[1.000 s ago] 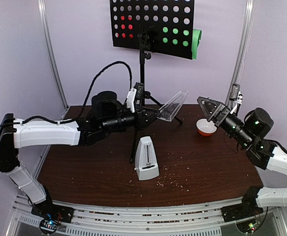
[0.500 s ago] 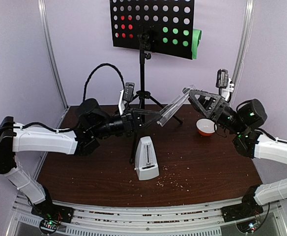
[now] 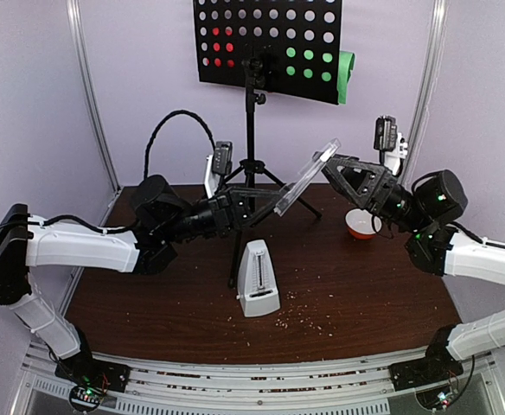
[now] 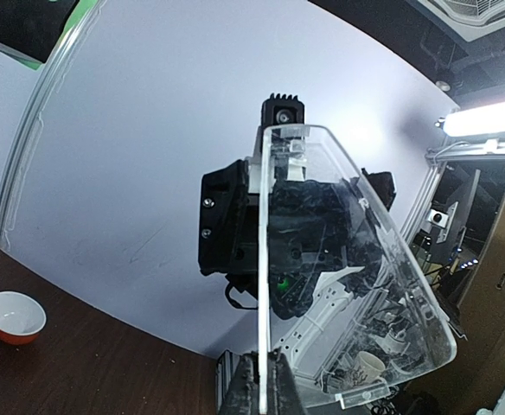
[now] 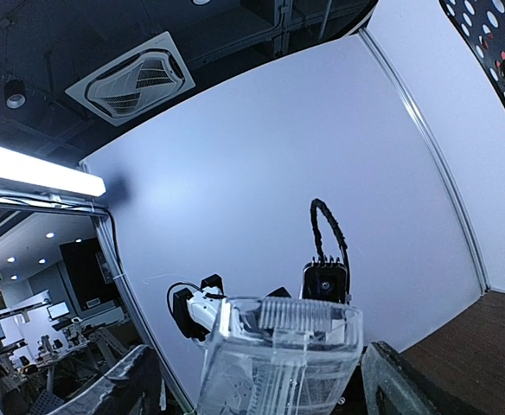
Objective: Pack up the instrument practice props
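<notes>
Above the table, clear cover held mid-air.
Left gripper pinches it, right gripper fingers spread around it; metronome, stand, sheets not packed.

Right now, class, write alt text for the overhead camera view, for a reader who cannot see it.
The left gripper holds a clear plastic cover above a brown table, its far end between the jaws of the open right gripper. Below stands a white metronome; behind, a black music stand.

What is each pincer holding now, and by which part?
Left pincer: shut on the clear plastic metronome cover, clamping one wall at its wide end. Right pincer: open around its narrow end, gripping nothing.
</notes>
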Motion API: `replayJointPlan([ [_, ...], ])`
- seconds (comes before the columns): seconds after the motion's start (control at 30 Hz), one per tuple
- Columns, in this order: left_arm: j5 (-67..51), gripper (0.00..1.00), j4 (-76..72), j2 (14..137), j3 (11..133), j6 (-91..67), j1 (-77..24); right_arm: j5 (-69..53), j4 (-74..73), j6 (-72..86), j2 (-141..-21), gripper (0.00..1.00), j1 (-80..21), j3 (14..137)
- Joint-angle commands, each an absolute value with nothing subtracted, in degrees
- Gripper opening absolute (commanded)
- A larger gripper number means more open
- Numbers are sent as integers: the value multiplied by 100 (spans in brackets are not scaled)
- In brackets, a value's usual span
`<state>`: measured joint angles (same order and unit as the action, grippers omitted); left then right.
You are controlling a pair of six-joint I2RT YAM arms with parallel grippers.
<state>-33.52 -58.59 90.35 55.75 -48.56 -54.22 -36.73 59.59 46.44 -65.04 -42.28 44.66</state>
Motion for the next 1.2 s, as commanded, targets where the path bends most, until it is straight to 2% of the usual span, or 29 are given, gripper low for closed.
replayJointPlan([
  [0.0, -3339, 0, -6116, 9066, 5558, -4827, -5427, -3690, 6014, 4566, -6745, 82, -4376, 4771],
  [0.17, -3302, 0, -6003, 9057, 5566, -4751, -5423, -3636, 6026, 4565, -6960, 78, -4504, 4926],
  [0.4, -3199, 0, -5748, 9009, 5554, -4570, -5423, -3569, 5967, 4560, -7006, 63, -4535, 4949],
  [0.53, -3199, 0, -5736, 9016, 5563, -4557, -5422, -3538, 6009, 4603, -7011, 60, -4537, 4954],
  [0.73, -3206, 0, -5724, 9014, 5549, -4530, -5423, -3480, 6007, 4596, -7020, 52, -4536, 4918],
  [0.9, -3151, 0, -5596, 9010, 5540, -4428, -5423, -3267, 5775, 4425, -6959, 49, -4535, 4833],
  [0.93, -3132, 3, -5563, 8997, 5542, -4406, -5423, -3209, 5741, 4382, -6930, 49, -4542, 4804],
  [1.0, -3051, 23, -5455, 8954, 5510, -4340, -5416, -3078, 5622, 4281, -6866, 49, -4544, 4721],
  [1.07, -2953, 34, -5337, 8864, 5435, -4262, -5378, -2949, 5489, 4150, -6760, 49, -4537, 4638],
  [1.17, -2765, 57, -5176, 8632, 5238, -4194, -5265, -2754, 5233, 3927, -6616, 49, -4542, 4512],
])
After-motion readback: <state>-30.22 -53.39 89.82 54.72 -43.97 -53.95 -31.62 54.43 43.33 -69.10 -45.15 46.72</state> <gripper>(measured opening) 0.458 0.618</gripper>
